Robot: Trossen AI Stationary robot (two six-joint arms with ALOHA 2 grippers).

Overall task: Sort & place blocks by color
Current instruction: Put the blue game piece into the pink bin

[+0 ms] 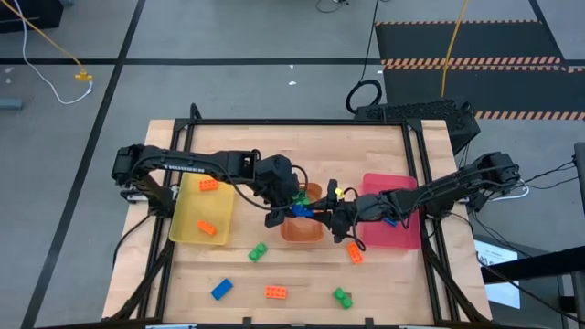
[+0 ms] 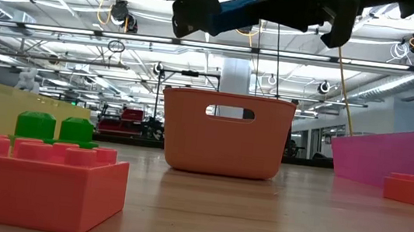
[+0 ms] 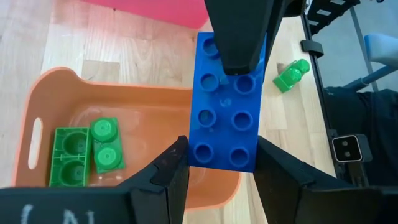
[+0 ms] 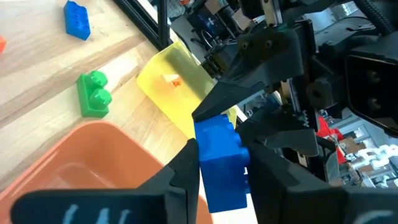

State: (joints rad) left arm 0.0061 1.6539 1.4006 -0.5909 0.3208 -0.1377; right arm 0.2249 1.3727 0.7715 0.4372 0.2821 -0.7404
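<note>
Handover is under way at centre frame: a blue block [image 3: 225, 106] is gripped by the left hand [image 3: 221, 163] above the orange tray [image 3: 37, 106], while the right hand [image 4: 219, 163] clamps it too. Release should be delayed until it is held firmly.

Bright, even overhead light with soft shadows; the low view's ceiling lamps [image 2: 117, 12] glare, foreground softly blurred.

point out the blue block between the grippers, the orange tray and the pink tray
blue block [image 3: 225, 109], left wrist view, on its studded face
orange tray [image 2: 224, 137], low view, on its front wall below the handle slot
pink tray [image 1: 395, 234], high view, on its floor near the lower edge
</note>
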